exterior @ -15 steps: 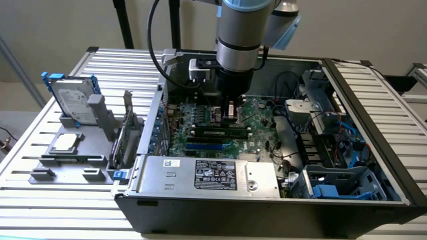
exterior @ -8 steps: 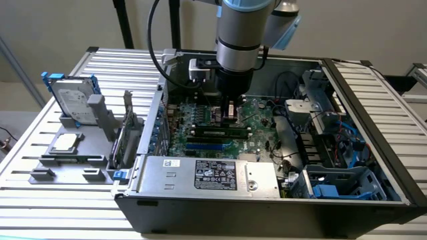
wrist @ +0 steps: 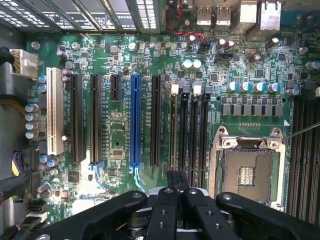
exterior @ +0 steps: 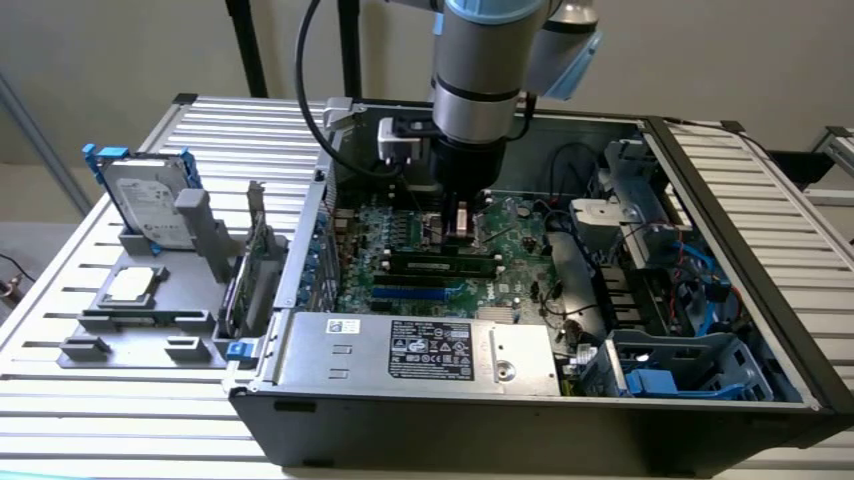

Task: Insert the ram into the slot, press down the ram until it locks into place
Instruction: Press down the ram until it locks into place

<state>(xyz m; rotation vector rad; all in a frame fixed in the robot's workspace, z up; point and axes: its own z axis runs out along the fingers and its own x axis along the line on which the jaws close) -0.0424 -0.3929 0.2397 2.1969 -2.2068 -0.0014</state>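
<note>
Ram, that long thin green circuit-board stick point(exterior: 438, 265), looks light, stiff and fragile, so I'd only touch its top edge; jaws are fully closed above the black slots point(wrist: 188, 132).

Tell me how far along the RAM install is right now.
Done: the ram already stands in a black slot in the exterior view. In hand: the gripper is shut and sits low over the motherboard, close beside that stick. Left: pressing it home. I cannot tell whether the end latches have locked.
</note>
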